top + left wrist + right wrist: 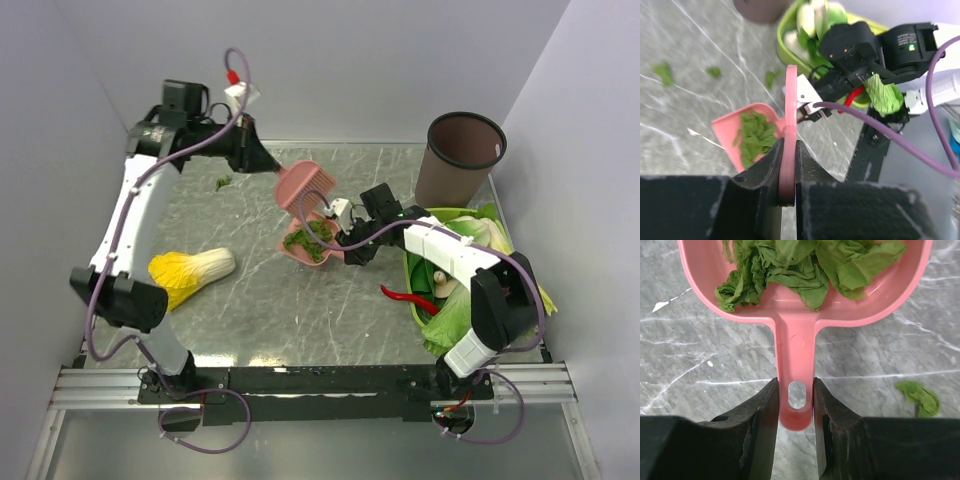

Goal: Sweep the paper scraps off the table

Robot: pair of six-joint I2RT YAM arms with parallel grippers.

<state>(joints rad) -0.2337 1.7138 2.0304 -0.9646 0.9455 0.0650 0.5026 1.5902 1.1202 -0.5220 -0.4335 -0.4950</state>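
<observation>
A pink dustpan (312, 245) is held above the table (260, 320) at mid-table, with a heap of dark-green paper scraps (805, 265) inside it. My right gripper (795, 382) is shut on the dustpan's handle (795, 355). My left gripper (789, 142) is shut on the handle of a pink brush (305, 185), which hangs just behind the dustpan (747, 132). Loose paper scraps lie on the marble: one (223, 182) at the back left, a few (662, 71) in the left wrist view, and one (920, 396) to the right in the right wrist view.
A yellow-and-white cabbage (190, 270) lies at the left front. A brown bin (465, 150) stands at the back right. A lime-green tray (415, 285) with leafy vegetables and a red chilli (405, 297) sits at the right, under the right arm.
</observation>
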